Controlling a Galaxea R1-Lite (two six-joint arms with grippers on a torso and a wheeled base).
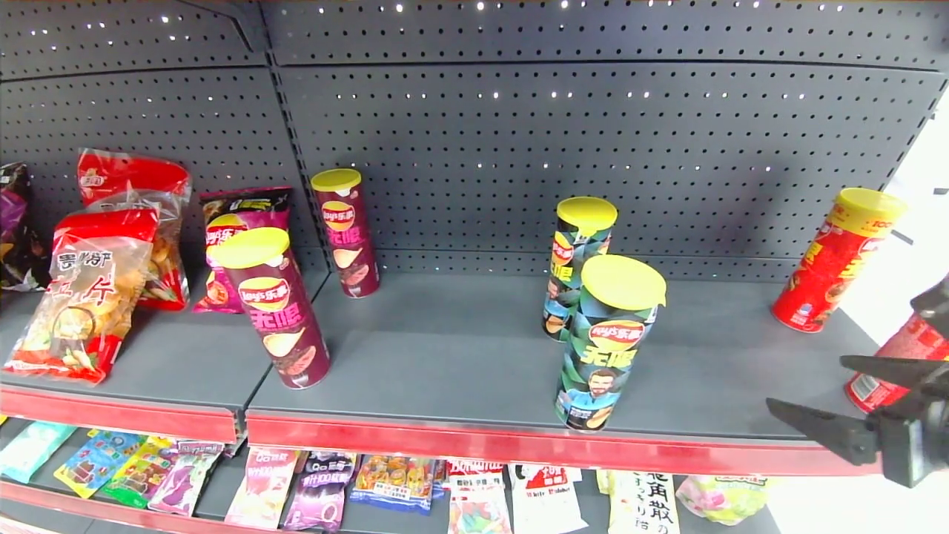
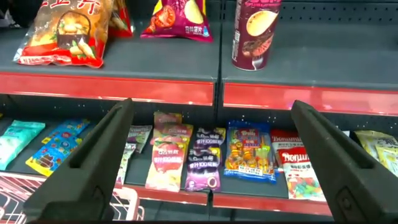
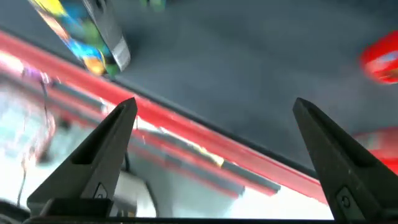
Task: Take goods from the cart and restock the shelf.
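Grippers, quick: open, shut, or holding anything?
Left gripper: open, holding nothing.
Right gripper: open, holding nothing.

Printed logos & script on chip cans (image 1: 278,319), snack bags (image 1: 85,297), lower-shelf pkts (image 1: 393,482).

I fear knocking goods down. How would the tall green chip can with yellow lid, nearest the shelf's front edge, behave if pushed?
This tall green yellow-lidded chip can is narrow and upright, so a high push probably tips it. Standing near the red shelf edge, it might fall off. Toppled, it likely rolls.
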